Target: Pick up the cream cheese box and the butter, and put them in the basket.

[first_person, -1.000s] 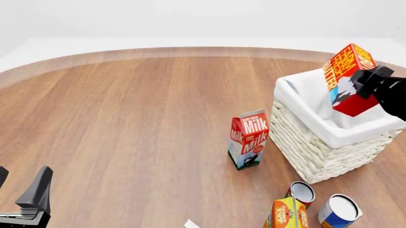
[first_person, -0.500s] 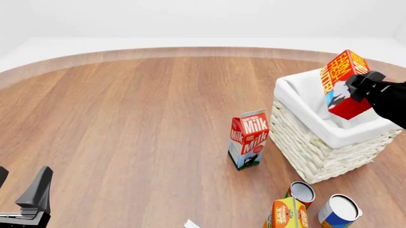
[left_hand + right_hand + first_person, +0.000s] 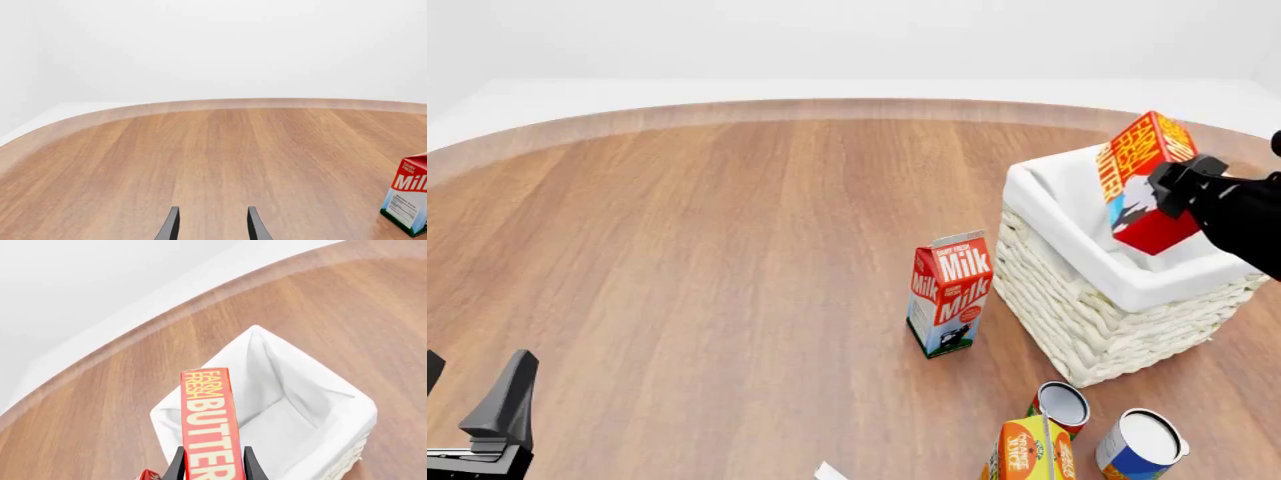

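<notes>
Right end effector (image 3: 1174, 190) grips the red-orange rectangular butter box (image 3: 1144, 180) above the cream-white woven wicker basket (image 3: 1094, 300); release should wait until it sinks inside the lining. Left end effector (image 3: 210, 225) gapes empty.

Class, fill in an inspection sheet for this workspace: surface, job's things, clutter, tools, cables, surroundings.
Surface: wooden table, curved far edge.
Job's things: butter held tilted over the basket, not released; cream cheese box only a pale corner at the near edge.
Clutter: milk carton upright beside the basket; juice carton and two cans near it.
Tools: right tool shut on the butter; left tool open, holding nothing, low over bare table.
Cables: nothing seen.
Surroundings: plain white backdrop.
</notes>
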Robot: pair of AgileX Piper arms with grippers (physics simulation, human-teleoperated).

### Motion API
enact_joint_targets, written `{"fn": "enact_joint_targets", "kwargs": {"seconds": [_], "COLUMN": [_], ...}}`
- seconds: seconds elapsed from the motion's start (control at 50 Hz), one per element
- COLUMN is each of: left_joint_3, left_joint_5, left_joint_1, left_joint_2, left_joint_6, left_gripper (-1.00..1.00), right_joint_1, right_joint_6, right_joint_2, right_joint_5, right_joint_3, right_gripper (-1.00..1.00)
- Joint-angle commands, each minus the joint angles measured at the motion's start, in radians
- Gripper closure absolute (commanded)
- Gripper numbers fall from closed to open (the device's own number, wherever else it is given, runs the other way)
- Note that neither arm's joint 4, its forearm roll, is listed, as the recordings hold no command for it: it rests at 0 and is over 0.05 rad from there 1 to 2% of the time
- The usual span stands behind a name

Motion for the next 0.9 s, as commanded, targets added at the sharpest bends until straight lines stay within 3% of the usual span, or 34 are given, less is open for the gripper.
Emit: {"fn": "enact_joint_targets", "kwargs": {"seconds": [0.02, 0.9], "left_joint_3": [0.0, 0.0], "left_joint_5": [0.0, 0.0], "left_joint_1": [0.0, 0.0], "left_joint_2": [0.0, 0.0], "left_joint_6": [0.0, 0.0], "left_gripper": [-1.0, -1.0], "right_joint_1": [-0.003, -0.017], "right_joint_6": [0.01, 0.019], "right_joint_2": [0.0, 0.078], "right_joint_5": [-0.013, -0.089], "right_joint_3": [-0.022, -0.014], "right_gripper": [1.0, 1.0]}}
